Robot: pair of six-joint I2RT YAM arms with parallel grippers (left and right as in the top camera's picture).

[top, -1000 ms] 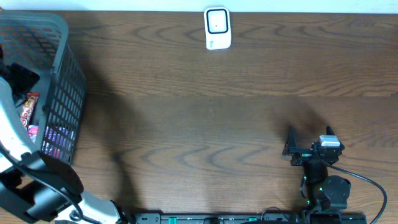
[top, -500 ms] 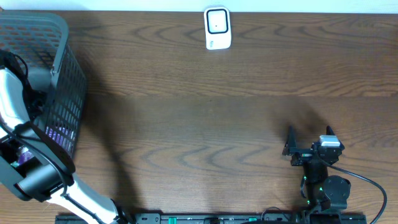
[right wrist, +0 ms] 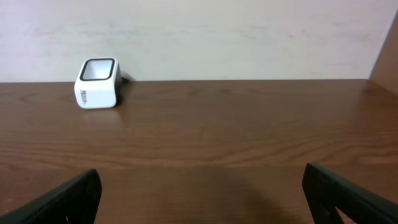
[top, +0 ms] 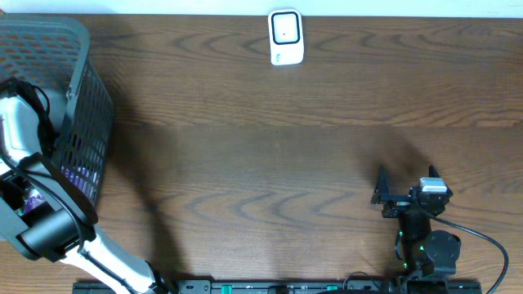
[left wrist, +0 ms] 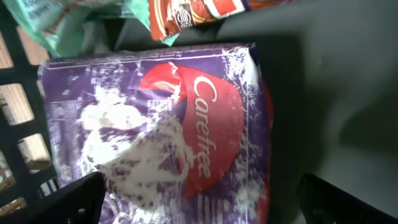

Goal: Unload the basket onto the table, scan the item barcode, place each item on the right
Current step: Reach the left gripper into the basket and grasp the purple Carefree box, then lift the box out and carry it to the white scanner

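Overhead: a grey basket (top: 86, 57) stands at the left edge of the wooden table (top: 261, 155). The left arm (top: 20, 131) reaches down into it, so its claw is hidden from above. A purple packet (top: 79, 174) shows through the mesh of the basket's right wall. A small white scanner (top: 286, 37) sits at the far edge of the table, about midway along it. The right claw (top: 407, 184) rests over the near right part of the table, well apart from both the scanner and the basket, with its jaws spread and nothing between them.

Left wrist: the left claw (left wrist: 214, 202) hangs just above the purple packet (left wrist: 168, 137), which lies flat on the basket floor and bears a red patch with the word "Carefree". The two fingertips (left wrist: 78, 199) show at the lower corners of the view, as wide apart as they go, and hold nothing. A red snack wrapper (left wrist: 193, 12) and a green bag (left wrist: 56, 18) lie beside the packet's top edge. The basket's mesh wall (left wrist: 15, 143) runs down the left side.

Right wrist: the right claw (right wrist: 210, 199) is wide open and empty. It faces along bare tabletop toward the scanner (right wrist: 97, 83), which stands at the far edge against a pale wall (right wrist: 249, 37).
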